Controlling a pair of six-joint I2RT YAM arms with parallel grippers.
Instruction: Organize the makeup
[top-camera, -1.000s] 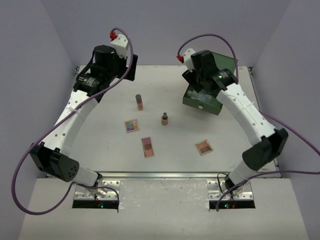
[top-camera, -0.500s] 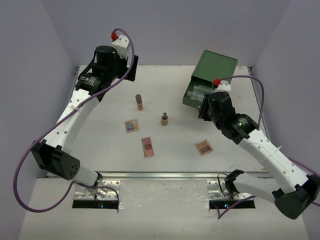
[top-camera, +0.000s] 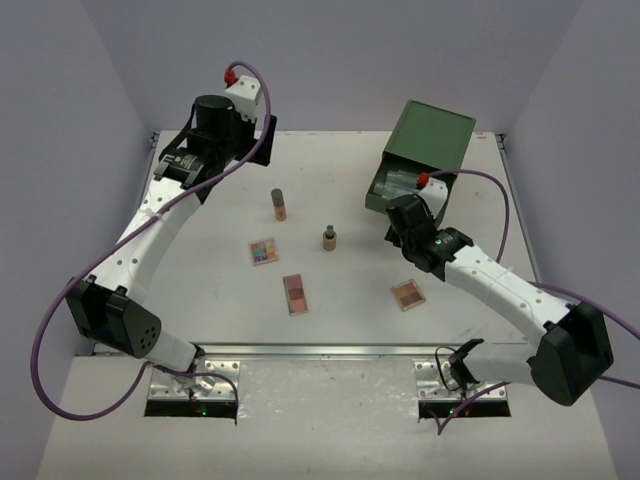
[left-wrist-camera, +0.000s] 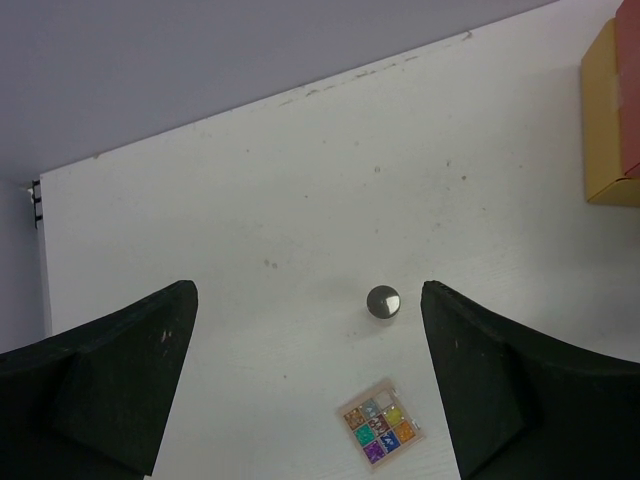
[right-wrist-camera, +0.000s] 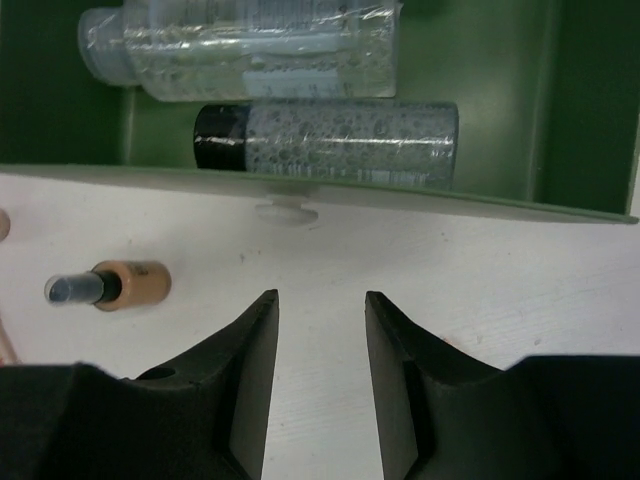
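Two clear bottles (right-wrist-camera: 250, 45) (right-wrist-camera: 330, 140) lie in the open green drawer (right-wrist-camera: 480, 200). On the table stand a tall tan tube (top-camera: 279, 205) and a short tan tube (top-camera: 329, 238). A multicolour palette (top-camera: 264, 250) and two pink-brown palettes (top-camera: 295, 293) (top-camera: 407, 294) lie flat. My right gripper (right-wrist-camera: 320, 300) is open and empty, low over the table just in front of the drawer; it also shows in the top view (top-camera: 398, 218). My left gripper (left-wrist-camera: 307, 300) is wide open and empty, high above a tube top (left-wrist-camera: 383, 302) and the multicolour palette (left-wrist-camera: 383, 430).
The green drawer box (top-camera: 432, 135) stands at the back right, its drawer pulled toward the table's middle, with a white knob (right-wrist-camera: 286, 212). A tan tube (right-wrist-camera: 130, 284) shows left of my right fingers. An orange-yellow box (left-wrist-camera: 612, 110) edges the left wrist view.
My right arm has pulled back from over the drawer and come down in front of it, toward the table's middle. The left arm has hardly moved. The makeup on the table has not moved.
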